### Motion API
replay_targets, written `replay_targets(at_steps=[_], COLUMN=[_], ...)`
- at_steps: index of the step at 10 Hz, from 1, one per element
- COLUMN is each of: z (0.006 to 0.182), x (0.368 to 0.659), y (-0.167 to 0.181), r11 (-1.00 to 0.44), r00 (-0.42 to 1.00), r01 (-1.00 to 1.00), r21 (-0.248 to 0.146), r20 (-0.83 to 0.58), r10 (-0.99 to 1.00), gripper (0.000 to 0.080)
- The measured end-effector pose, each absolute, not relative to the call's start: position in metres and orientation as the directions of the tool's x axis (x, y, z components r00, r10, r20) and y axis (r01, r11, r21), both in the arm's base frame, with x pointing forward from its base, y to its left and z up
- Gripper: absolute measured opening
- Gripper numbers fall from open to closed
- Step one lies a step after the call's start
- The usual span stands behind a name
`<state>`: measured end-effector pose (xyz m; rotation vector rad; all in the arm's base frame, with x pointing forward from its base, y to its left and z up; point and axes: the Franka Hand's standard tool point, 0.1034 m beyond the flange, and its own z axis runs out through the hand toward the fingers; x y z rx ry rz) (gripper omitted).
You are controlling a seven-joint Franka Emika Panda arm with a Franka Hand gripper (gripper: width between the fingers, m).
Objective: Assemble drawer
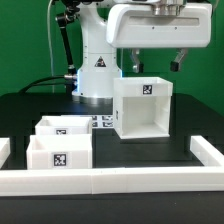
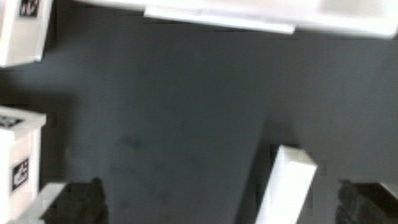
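The drawer's casing (image 1: pixel 143 108), a white open-fronted cube with a tag on top, stands on the black table right of centre. Two shallow white trays with tags lie at the exterior view's left, one behind (image 1: pixel 62 127) and one in front (image 1: pixel 58 152). My gripper (image 1: pixel 156 68) hangs in front of the casing, higher than its top, open and empty. In the wrist view the gripper (image 2: pixel 222 205) shows only its dark fingertips (image 2: pixel 71 205) at the picture's edge, wide apart. A narrow white edge (image 2: pixel 290 185) lies between them, apparently the white rail's right end. The trays (image 2: pixel 18 150) show at the side.
A long low white rail (image 1: pixel 110 180) runs along the table's front and turns back at both ends; it also shows in the wrist view (image 2: pixel 222 15). The marker board (image 1: pixel 100 123) lies behind the trays. The robot's base (image 1: pixel 98 70) stands at the back.
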<state>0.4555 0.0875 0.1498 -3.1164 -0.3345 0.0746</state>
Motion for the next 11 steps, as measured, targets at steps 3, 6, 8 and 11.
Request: replay_targets(at_steps=[3, 6, 8, 11], z=[0.137, 0.135, 0.131, 0.107], x=[0.408, 0.407, 0.402, 0.371], y=[0.112, 0.111, 0.113, 0.127], r11=[-0.984, -0.984, -0.99, -0.992], r00=[0.985, 0.985, 0.992, 0.994], r01=[0.169, 0.167, 0.119, 0.108], r21=[-0.057, -0.058, -0.081, -0.068], r20=[-0.032, -0.038, -0.034, -0.002], r10=[0.171, 0.17, 0.122, 0.109], gripper=[0.065, 0.065, 0.065, 0.065])
